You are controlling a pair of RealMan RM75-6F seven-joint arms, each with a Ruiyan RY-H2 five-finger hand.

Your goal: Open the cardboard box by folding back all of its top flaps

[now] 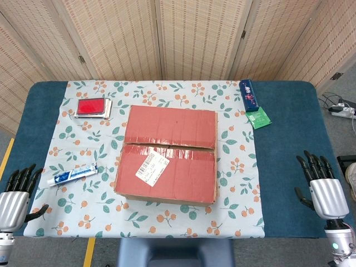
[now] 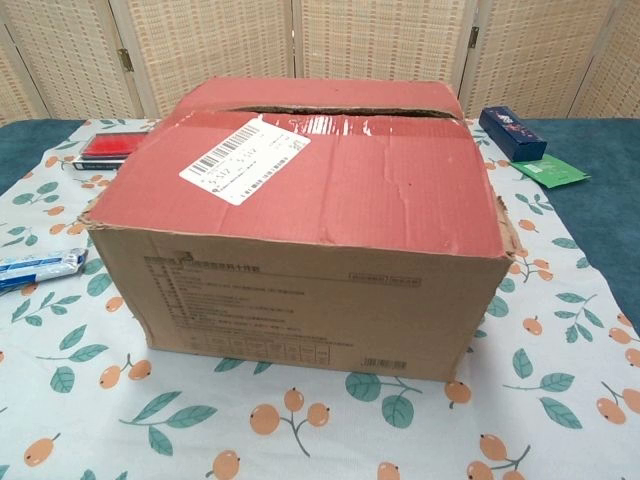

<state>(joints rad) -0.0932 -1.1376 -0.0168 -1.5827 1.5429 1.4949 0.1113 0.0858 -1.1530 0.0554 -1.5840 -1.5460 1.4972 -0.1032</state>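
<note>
A cardboard box point(image 1: 168, 153) with a red-taped top stands in the middle of the floral cloth, filling the chest view as well, cardboard box point(image 2: 300, 240). Its two top flaps lie down flat with a narrow slit between them, and a white barcode label point(image 1: 152, 167) sits on the near flap. My left hand point(image 1: 16, 196) hovers at the table's near left corner, fingers apart, holding nothing. My right hand point(image 1: 324, 188) hovers at the near right edge, also empty with fingers apart. Both hands are well away from the box and show only in the head view.
A toothpaste tube point(image 1: 73, 174) lies left of the box. A red flat case point(image 1: 90, 107) sits at the back left. A dark blue box point(image 1: 248, 94) and a green packet point(image 1: 257, 117) lie at the back right. Folding screens stand behind the table.
</note>
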